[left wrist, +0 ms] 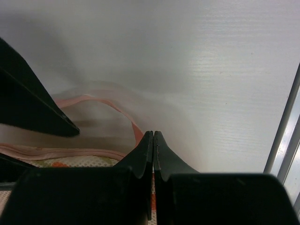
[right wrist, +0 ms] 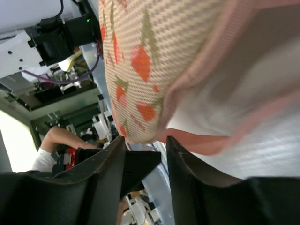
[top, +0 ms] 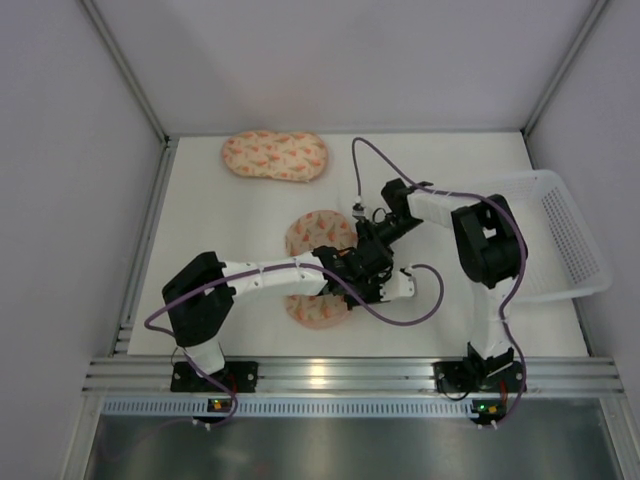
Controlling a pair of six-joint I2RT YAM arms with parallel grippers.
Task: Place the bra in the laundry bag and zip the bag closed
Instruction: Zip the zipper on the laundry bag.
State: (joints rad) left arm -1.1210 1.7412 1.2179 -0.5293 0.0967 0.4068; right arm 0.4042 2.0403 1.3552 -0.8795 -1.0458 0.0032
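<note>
The laundry bag (top: pixel 318 233), peach-pink with orange-red print, lies mid-table with both grippers over its right edge. My left gripper (top: pixel 350 270) is shut, and the bag's pink rim (left wrist: pixel 101 101) runs into its closed fingertips (left wrist: pixel 153 134). Printed mesh (left wrist: pixel 70 162) shows beside the left finger. My right gripper (top: pixel 364 244) is open. Its tips (right wrist: pixel 146 139) stand just below the bag's lifted printed side (right wrist: pixel 140 61) and pink rim (right wrist: pixel 197 143), touching nothing. The bra shows in no view.
A twin pouch (top: pixel 275 155) lies at the back left. A white mesh basket (top: pixel 560 235) stands at the right edge. Purple cables (top: pixel 420 300) loop over the table by the bag. One of the right gripper's black fingers (left wrist: pixel 28 103) crosses the left wrist view.
</note>
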